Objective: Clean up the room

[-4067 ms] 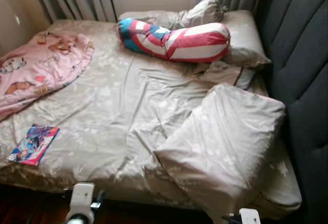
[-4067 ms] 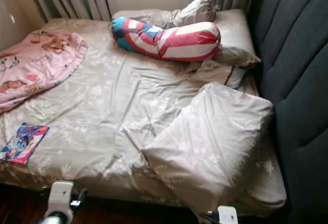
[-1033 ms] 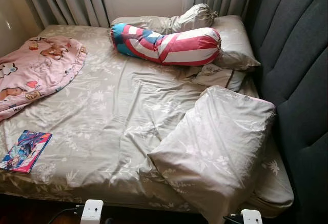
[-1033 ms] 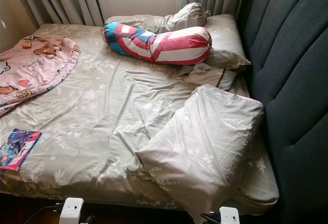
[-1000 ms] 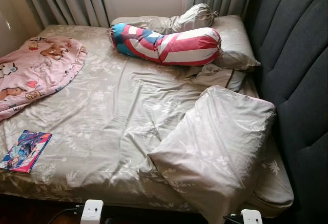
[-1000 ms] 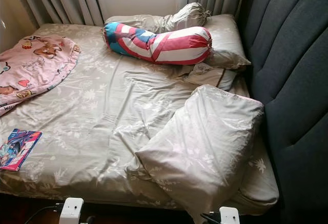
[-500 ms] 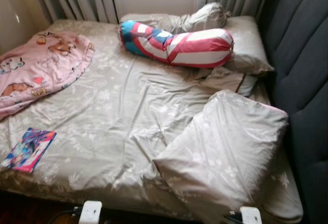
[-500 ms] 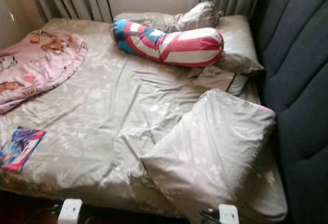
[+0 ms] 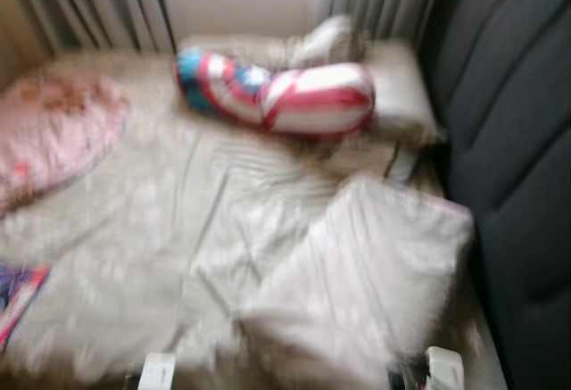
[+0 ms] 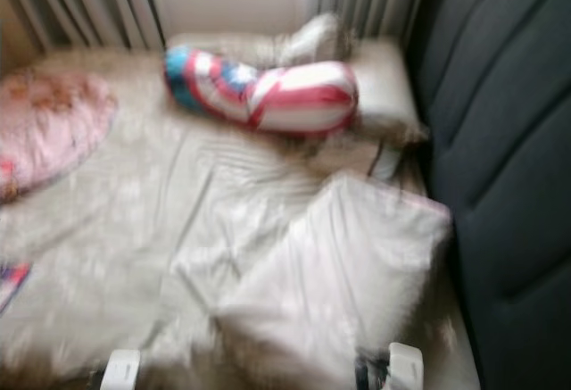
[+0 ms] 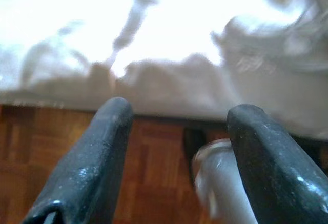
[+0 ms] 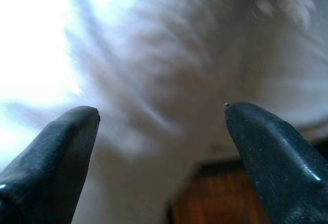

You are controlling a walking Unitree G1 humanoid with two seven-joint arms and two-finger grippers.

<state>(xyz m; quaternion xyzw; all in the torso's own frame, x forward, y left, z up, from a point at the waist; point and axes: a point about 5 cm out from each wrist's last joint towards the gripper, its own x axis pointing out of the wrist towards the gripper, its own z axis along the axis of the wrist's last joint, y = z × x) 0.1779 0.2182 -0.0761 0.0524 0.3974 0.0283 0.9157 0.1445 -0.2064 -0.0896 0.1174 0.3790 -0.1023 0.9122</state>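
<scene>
Blurred head views, so best to settle at the bed's (image 9: 161,256) near edge first; the left gripper (image 11: 177,131) hangs released over the wood floor (image 11: 154,162) while the right gripper (image 12: 161,126), fingers spread and empty, faces the big pillow (image 9: 366,265). That pillow lies askew at the near right by the headboard (image 9: 508,140), its long axis slanting from the near edge up toward it, so a grip on its near corner looks wisest.

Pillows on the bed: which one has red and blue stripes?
The long roll-shaped bolster pillow lying along the far side of the bed. The big pillow nearest the robot and the others are plain beige.
</scene>
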